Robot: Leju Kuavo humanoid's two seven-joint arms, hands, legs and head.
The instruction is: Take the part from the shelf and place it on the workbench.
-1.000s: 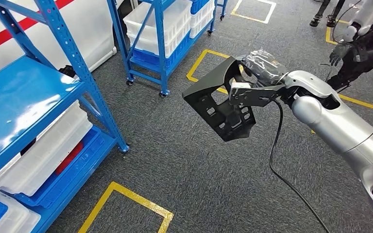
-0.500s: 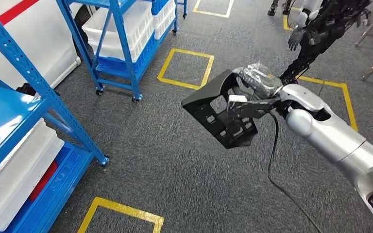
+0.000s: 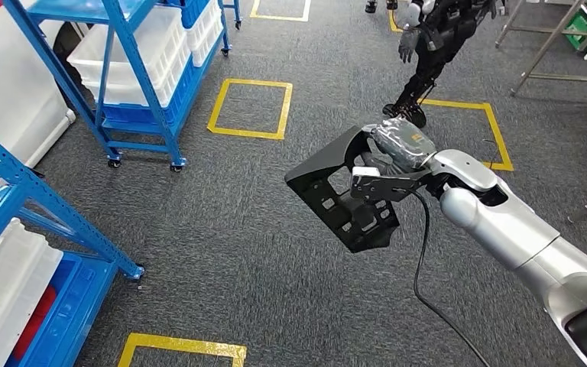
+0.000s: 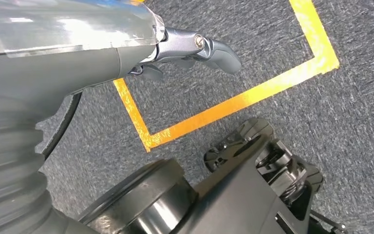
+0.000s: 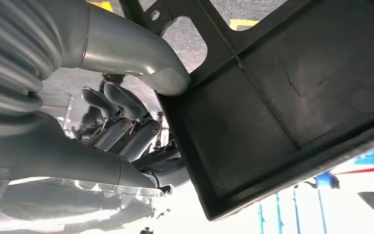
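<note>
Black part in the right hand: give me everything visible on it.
The black part is a matte, plastic-looking angled bracket: flat panels meeting at a bend, with raised rims, ribs and several cut-out openings. The right hand grips it near one edge, thumb pressed on the rim, and holds it tilted in the air above the grey carpet. Nothing else touches it. No damage shows apart from faint scuffs.

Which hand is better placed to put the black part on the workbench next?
The right hand: it already grips the black part, held out in front. The left hand hangs over the floor, holding nothing.
</note>
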